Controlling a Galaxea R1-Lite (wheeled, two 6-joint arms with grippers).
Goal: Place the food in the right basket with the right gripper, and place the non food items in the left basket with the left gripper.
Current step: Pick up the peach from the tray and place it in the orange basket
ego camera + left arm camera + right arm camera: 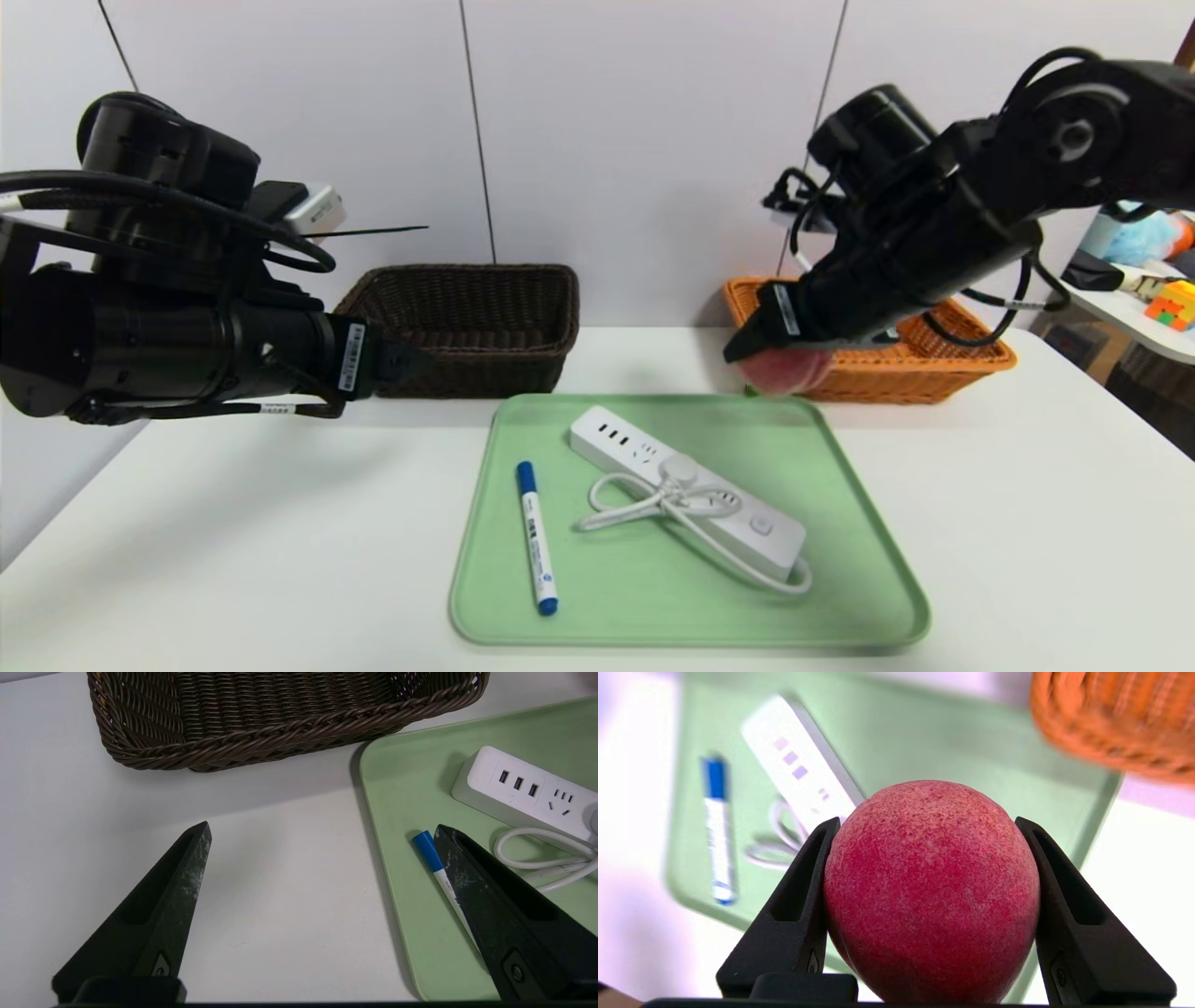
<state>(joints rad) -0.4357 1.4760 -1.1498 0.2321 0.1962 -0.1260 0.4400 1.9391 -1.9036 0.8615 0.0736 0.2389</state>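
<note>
Under right gripper (761,341): peach (789,371) (half hidden)

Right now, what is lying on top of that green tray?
On the green tray lie a blue marker and a white power strip with its coiled cord. The right gripper with its red fruit hides the far corner.

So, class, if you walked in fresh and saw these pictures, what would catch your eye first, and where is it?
First, the red fruit clamped in the right gripper, held above the far right corner of the green tray, beside the orange basket. Next, the white power strip and blue marker lying on the tray. The left gripper hangs open near the dark brown basket.
</note>
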